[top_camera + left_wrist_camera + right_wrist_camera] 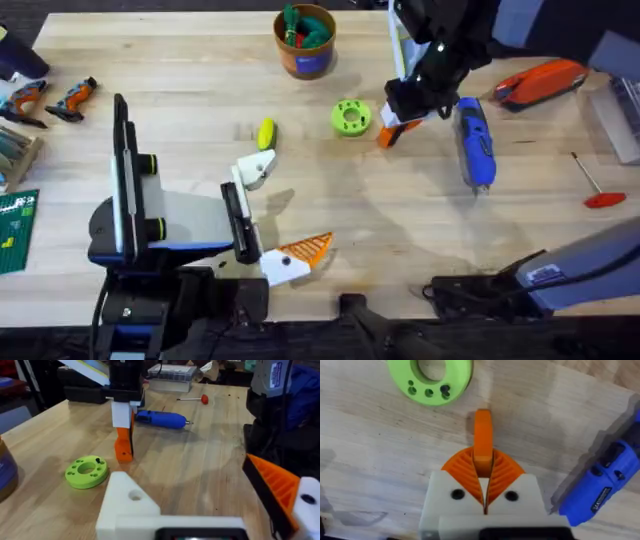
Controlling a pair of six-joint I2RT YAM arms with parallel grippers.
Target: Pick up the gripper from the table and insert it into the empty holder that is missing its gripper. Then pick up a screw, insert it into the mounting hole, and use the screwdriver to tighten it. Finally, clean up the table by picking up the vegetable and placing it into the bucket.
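My right gripper (483,462) is shut on the small orange gripper wedge (483,440), which stands pinched between its ribbed orange pads, low over the wood. From overhead the wedge (388,134) sits right of the green disc. The left wrist view shows it (123,445) touching or almost touching the table. My left gripper (285,210) is open near the front. One finger is the empty holder (255,168), a bare white base (127,505); the other carries an orange tip (275,485). The blue screwdriver (475,145) lies right of the wedge. The yellow vegetable (266,133) lies left of the disc. The bucket (305,42) stands at the back.
A lime-green disc with holes (351,117) lies between vegetable and wedge. A thin rod with a red handle (595,185) lies at the right, an orange-and-grey tool (540,82) at the back right. Small orange-and-black parts (70,98) sit at the far left.
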